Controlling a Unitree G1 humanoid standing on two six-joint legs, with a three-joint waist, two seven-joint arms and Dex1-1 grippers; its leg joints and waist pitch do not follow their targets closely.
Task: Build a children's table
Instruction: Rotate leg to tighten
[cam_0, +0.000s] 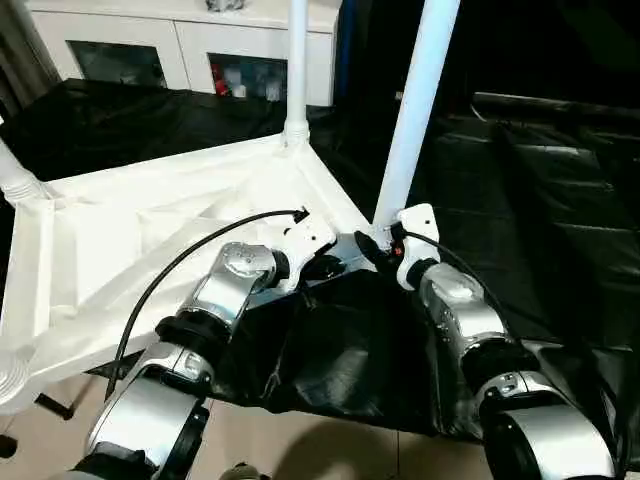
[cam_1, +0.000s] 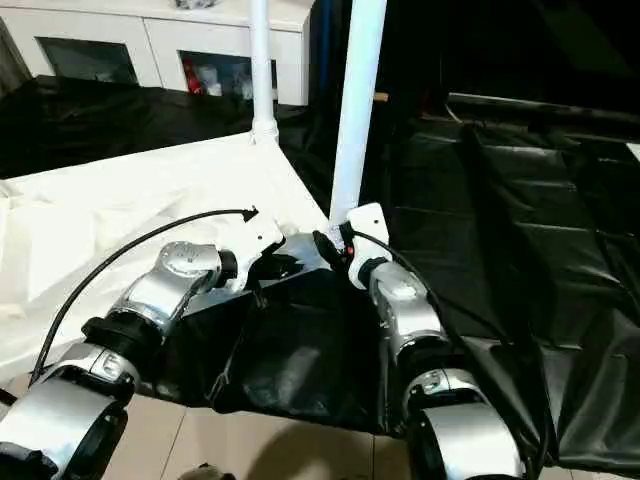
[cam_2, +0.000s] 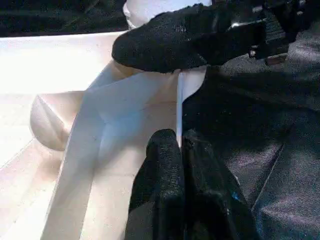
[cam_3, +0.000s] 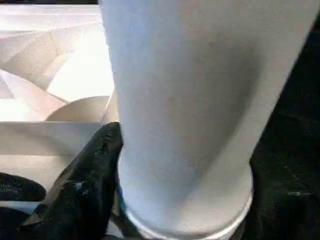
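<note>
The white table top (cam_0: 150, 230) lies upside down on black sheeting, ribbed underside up. A white leg (cam_0: 296, 60) stands upright in the far corner socket. Another leg (cam_0: 15, 180) rises at the left corner. A third leg (cam_0: 415, 110) stands slightly tilted at the near right corner, its flared end (cam_3: 190, 210) low between my right gripper's jaws. My right gripper (cam_0: 385, 245) is closed around this leg, with one black finger (cam_3: 95, 165) against its side. My left gripper (cam_2: 178, 142) is shut on the thin rim of the table top beside that corner.
A white cabinet (cam_0: 190, 50) with glass doors stands along the back wall. Black sheeting (cam_0: 540, 200) covers the surface to the right and under the table top. Beige floor (cam_0: 300, 445) shows at the near edge.
</note>
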